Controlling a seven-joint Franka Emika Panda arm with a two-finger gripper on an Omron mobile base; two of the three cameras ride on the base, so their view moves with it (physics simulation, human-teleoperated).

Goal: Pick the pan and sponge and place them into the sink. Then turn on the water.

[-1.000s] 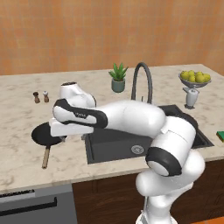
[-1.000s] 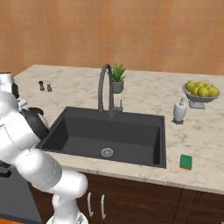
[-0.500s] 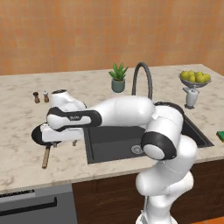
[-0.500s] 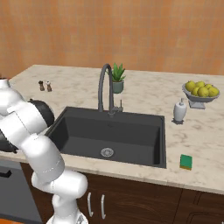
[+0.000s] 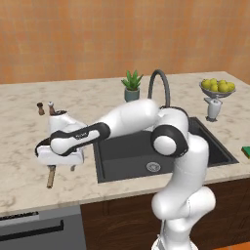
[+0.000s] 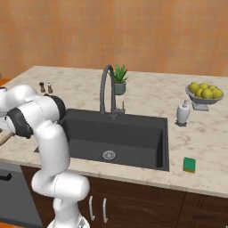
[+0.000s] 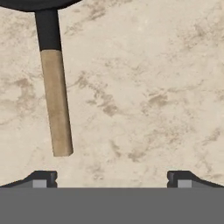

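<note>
I see the gripper (image 7: 109,178), fingers apart, over the pan (image 7: 56,94) handle near the counter's (image 5: 19,141) left front edge. No readable writing anywhere.

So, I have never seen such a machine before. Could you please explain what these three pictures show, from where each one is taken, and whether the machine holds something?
It is a white robot arm in a simulated kitchen. Two pictures come from cameras behind it, on its left and right. The third comes from a camera on its hand, looking down at the counter.

The gripper is open and holds nothing. It hovers beside the pan's wooden handle.

Also there: a dark sink with a tall faucet, a green sponge, a potted plant, a soap bottle, a bowl of lemons and two small shakers.
</note>
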